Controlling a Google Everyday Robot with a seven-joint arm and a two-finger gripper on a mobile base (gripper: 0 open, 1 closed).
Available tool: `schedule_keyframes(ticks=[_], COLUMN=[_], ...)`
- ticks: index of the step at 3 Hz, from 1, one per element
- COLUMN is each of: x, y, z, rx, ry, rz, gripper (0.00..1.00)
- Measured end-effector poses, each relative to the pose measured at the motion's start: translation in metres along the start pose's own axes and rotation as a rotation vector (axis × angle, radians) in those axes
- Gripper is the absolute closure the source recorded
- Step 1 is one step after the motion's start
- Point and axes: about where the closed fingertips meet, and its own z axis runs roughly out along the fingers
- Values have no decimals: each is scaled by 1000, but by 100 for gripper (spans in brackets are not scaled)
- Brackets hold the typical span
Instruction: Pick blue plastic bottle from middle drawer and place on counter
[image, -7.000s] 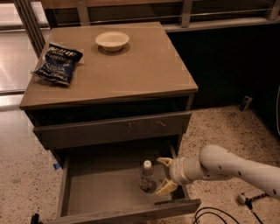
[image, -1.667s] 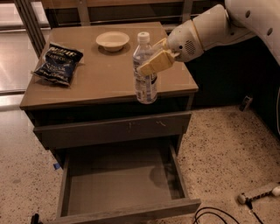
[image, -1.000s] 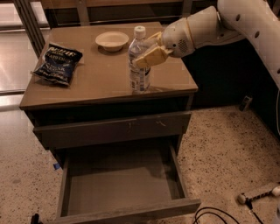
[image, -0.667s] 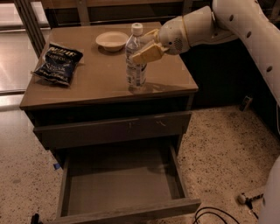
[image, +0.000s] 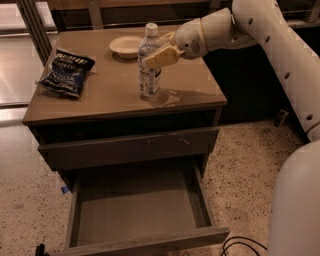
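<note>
The blue plastic bottle (image: 149, 62), clear with a white cap and a pale label, stands upright on the counter (image: 105, 97), right of its middle. My gripper (image: 156, 55) reaches in from the right and is shut on the bottle's upper part, its tan fingers (image: 161, 56) across the front of the bottle. The middle drawer (image: 137, 207) is pulled out below, its flat floor bare.
A dark blue snack bag (image: 66, 71) lies at the counter's left. A small pale bowl (image: 126, 46) sits at the back, just behind the bottle. The top drawer (image: 130, 147) is nearly closed. A dark cabinet stands to the right. Cables lie on the speckled floor (image: 245, 150).
My gripper lifted the bottle out of the drawer, carried it up and left over the counter, and lowered it until it stands on the top. The drawer now holds nothing.
</note>
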Motion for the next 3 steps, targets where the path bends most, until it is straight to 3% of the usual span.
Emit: schedule_keyframes(ticks=[1, 2, 3], x=[12, 18, 18], y=[-7, -4, -4], z=[7, 12, 12], rx=[-17, -35, -36], ry=[0, -2, -2], rz=[91, 86, 85], gripper=[100, 100, 84])
